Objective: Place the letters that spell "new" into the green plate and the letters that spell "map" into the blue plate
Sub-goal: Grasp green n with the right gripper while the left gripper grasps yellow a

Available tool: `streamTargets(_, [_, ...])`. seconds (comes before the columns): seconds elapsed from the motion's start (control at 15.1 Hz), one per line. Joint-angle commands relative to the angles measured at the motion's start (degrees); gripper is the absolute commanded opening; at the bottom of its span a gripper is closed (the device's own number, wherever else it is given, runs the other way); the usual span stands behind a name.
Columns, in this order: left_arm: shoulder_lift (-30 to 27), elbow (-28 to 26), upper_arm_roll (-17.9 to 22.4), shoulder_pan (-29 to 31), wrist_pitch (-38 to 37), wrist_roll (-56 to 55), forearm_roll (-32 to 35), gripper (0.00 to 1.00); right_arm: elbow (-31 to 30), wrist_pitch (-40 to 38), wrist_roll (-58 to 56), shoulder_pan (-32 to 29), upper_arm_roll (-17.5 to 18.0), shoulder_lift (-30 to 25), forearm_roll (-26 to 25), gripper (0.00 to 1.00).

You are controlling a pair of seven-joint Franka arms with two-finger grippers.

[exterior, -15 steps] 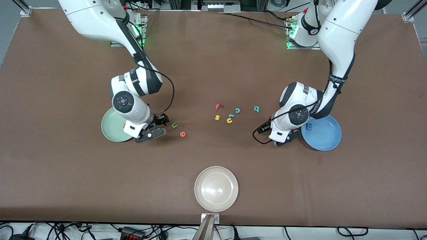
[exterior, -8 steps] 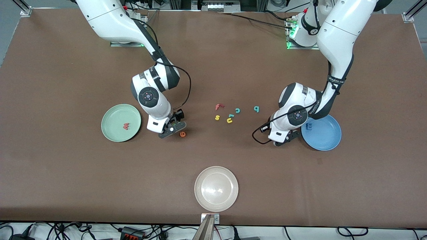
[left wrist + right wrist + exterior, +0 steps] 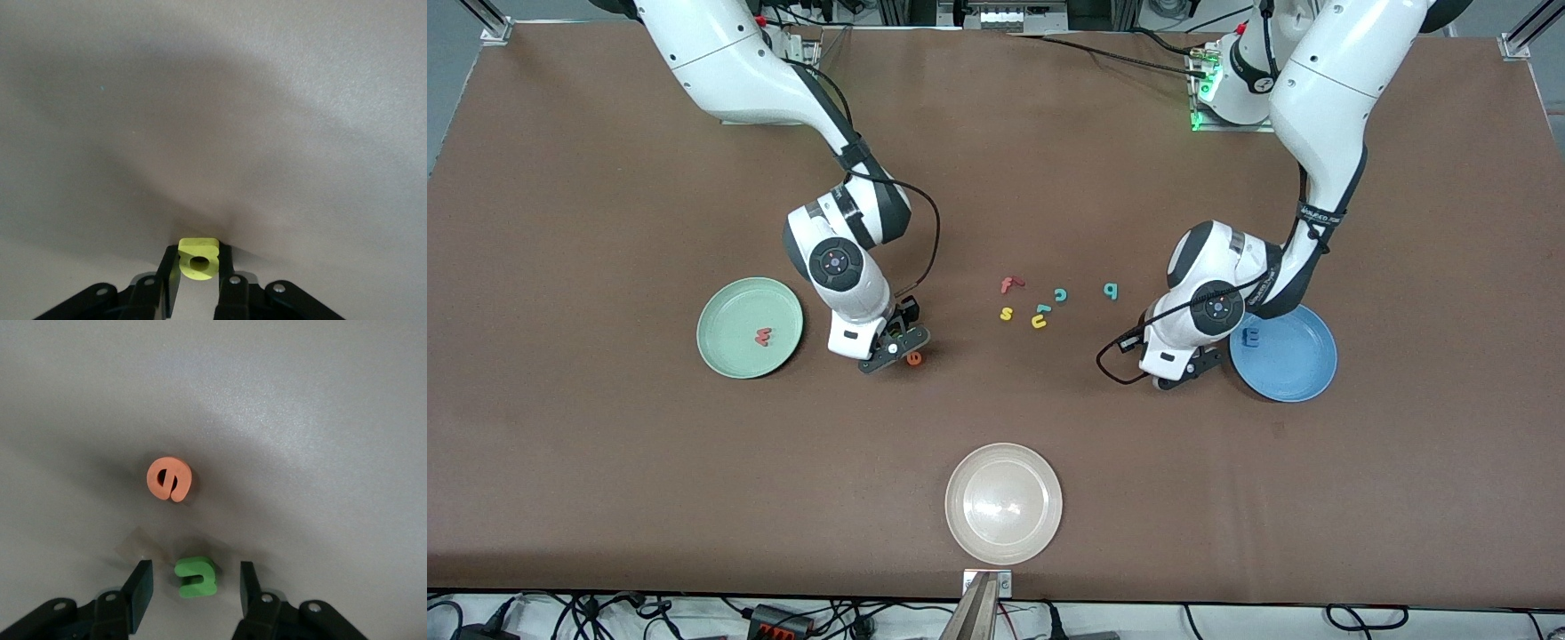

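My right gripper (image 3: 194, 572) is open and low on the table, with the dark green n (image 3: 195, 577) lying between its fingers, a gap on each side. The orange e (image 3: 169, 479) lies just past it; in the front view the e (image 3: 914, 358) shows beside that gripper (image 3: 896, 343). The pink-red w (image 3: 763, 337) lies in the green plate (image 3: 725, 311). My left gripper (image 3: 197, 259) is shut on the yellow a (image 3: 195, 245), low beside the blue plate (image 3: 1298, 364), where the blue m (image 3: 1251, 337) lies. The teal p (image 3: 1110, 290) lies on the table.
A red f (image 3: 1009, 284), yellow s (image 3: 1006, 313), teal c (image 3: 1060, 294) and yellow u (image 3: 1039, 322) lie clustered mid-table. A whitish-cream plate (image 3: 1004, 533) sits near the front edge.
My right arm has swung from over the green plate to the green n, uncovering the w, and its fingers have narrowed around the n. My left gripper has closed on the yellow a.
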Motion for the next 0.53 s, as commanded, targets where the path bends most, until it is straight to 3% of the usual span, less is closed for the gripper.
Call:
streamTargets(0.0, [-3.8, 0.6, 0.5, 0.6, -5.2, 3.7, 0.9, 0.01, 0.8, 0.8, -0.3, 0.2, -0.1, 1.0, -0.5, 0.56])
streamTargets(0.26, [-8.7, 4.2, 0.8, 6.1, -19.0, 18.3, 0.9, 0.01, 0.6, 0.8, -0.1, 0.2, -0.1, 1.0, -0.6, 0.52])
streamTargets(0.46, [-9.4, 4.2, 0.8, 11.4, -21.7, 29.2, 1.7, 0.02, 0.6, 0.8, 0.0, 0.2, -0.2, 1.0, -0.6, 0.43])
